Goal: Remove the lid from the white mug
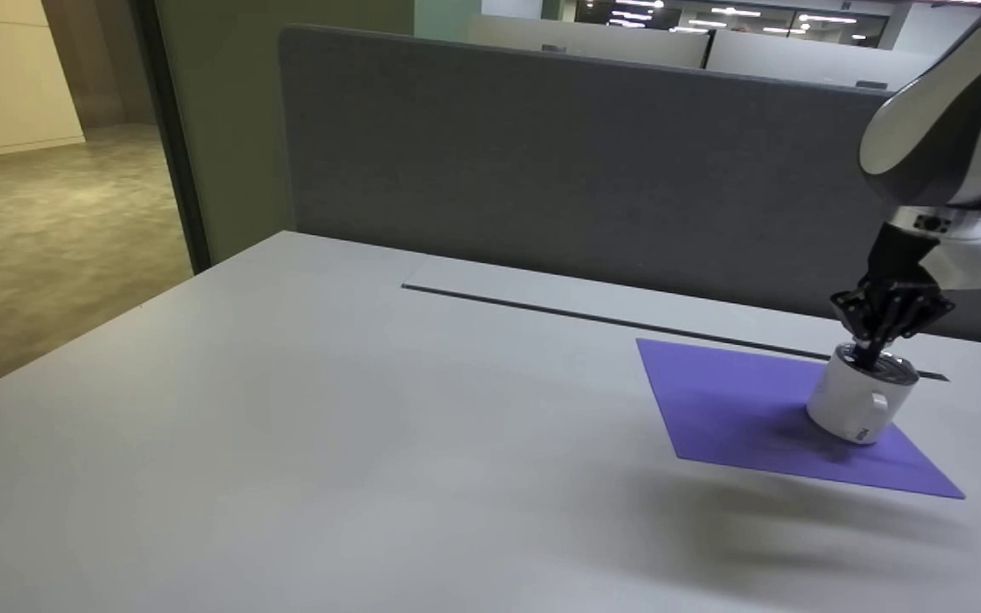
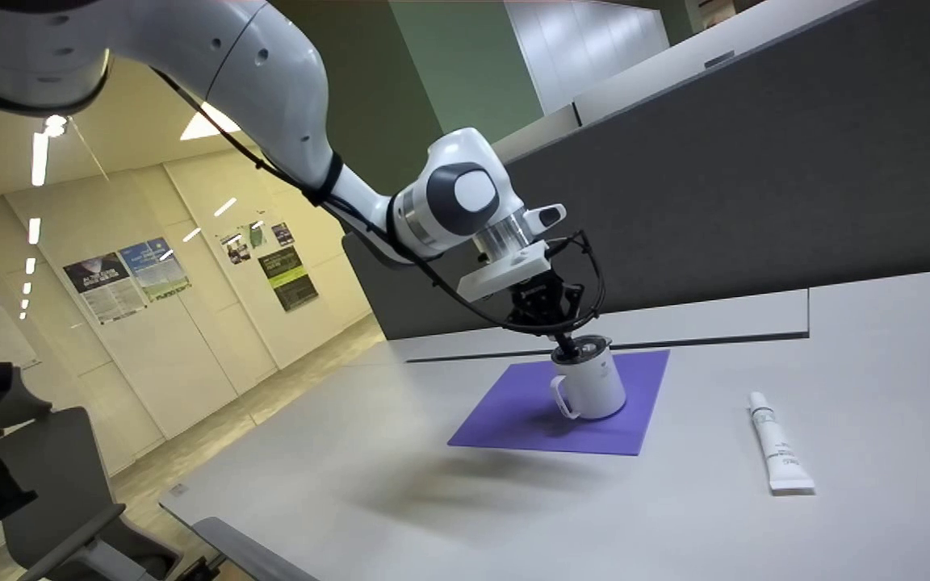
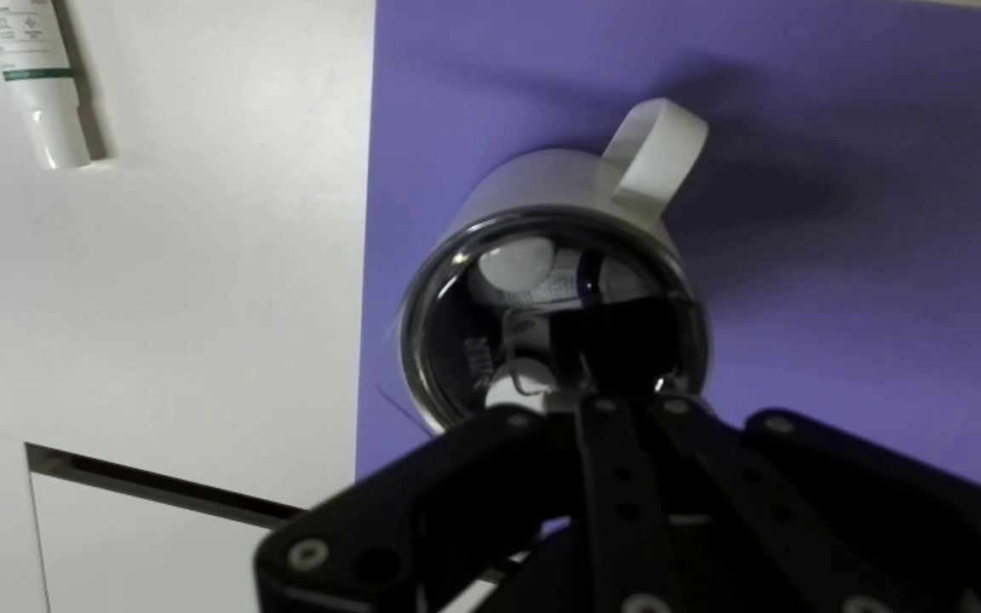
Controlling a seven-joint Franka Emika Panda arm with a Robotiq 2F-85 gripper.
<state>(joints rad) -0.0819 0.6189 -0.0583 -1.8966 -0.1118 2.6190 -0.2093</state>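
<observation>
Pointing downward over the white mug (image 2: pixel 596 389), the hand (image 1: pixel 869 358) has its fingertips at the lid (image 1: pixel 895 369), seemingly touching it nearer one side than the middle. Approaching from above makes sense: the lid is thin and sits at the mug's mouth, leaving little to catch from the side. The fingers (image 3: pixel 605 455) are drawn close together, with a narrow gap at most. A pinch on some raised part of the lid seems likely, but the contact is hidden, and I cannot tell whether anything is truly held. The lid lies across the mouth, so the removal is not yet done.

The mug stands upright on the purple mat (image 2: pixel 497 420), near one edge; the mat probably marks the working spot and may add some grip. The handle (image 3: pixel 661 162) juts away from the hand in the wrist view, out of the fingers' way. Nothing braces the mug, so a snug lid could carry it upward too; a slow, straight lift looks the wiser next move. The lid's glossy top may also slip from a shallow pinch. The white tube (image 2: pixel 780 452) lies on the surface (image 2: pixel 675 516) beyond the mat, well apart from the mug, where it should not interfere.
</observation>
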